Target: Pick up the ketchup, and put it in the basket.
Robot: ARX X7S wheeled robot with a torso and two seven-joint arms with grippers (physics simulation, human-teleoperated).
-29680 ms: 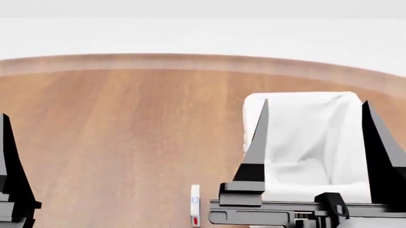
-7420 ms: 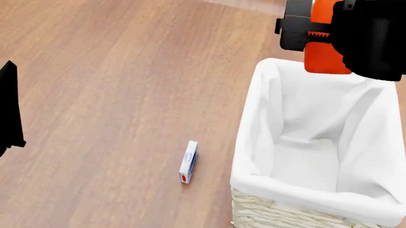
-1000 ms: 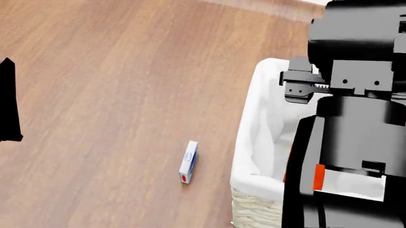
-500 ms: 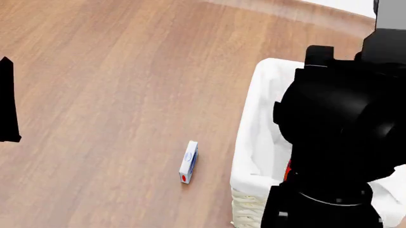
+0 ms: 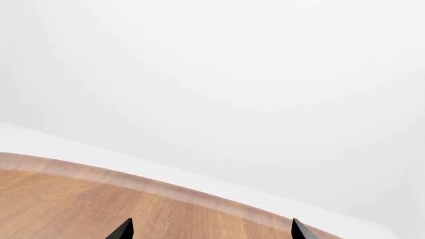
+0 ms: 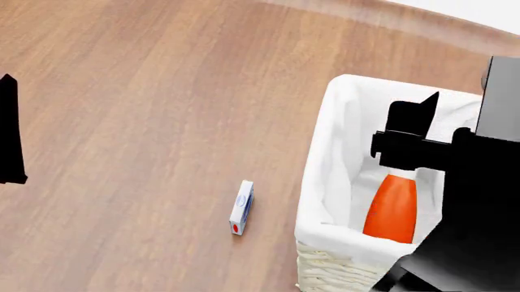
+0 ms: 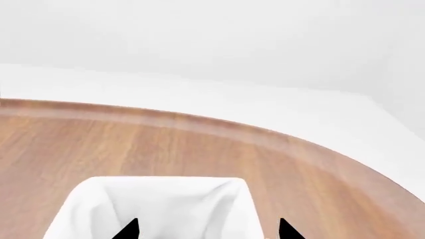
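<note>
The ketchup (image 6: 391, 208), an orange-red bottle, rests inside the basket (image 6: 325, 152), a cream wicker basket with a white liner. The bottle's cap end is hidden behind my right arm. My right gripper (image 7: 207, 230) is open and empty above the basket, and its black finger (image 6: 421, 108) shows over the liner. In the right wrist view the liner's far rim (image 7: 159, 191) lies between the spread tips. My left gripper (image 5: 210, 231) is open and empty over the table at far left, apart from the basket. One of its fingers (image 6: 8, 131) shows in the head view.
A small white-and-blue box (image 6: 241, 207) lies on the wooden table (image 6: 146, 91) to the left of the basket. The table's curved far edge (image 7: 199, 124) runs beyond the basket. My right arm (image 6: 479, 213) covers the basket's right side.
My right arm has drawn back to the right and no longer covers the basket's middle. The ketchup now shows free inside the basket, with the gripper above it. The left arm has not moved.
</note>
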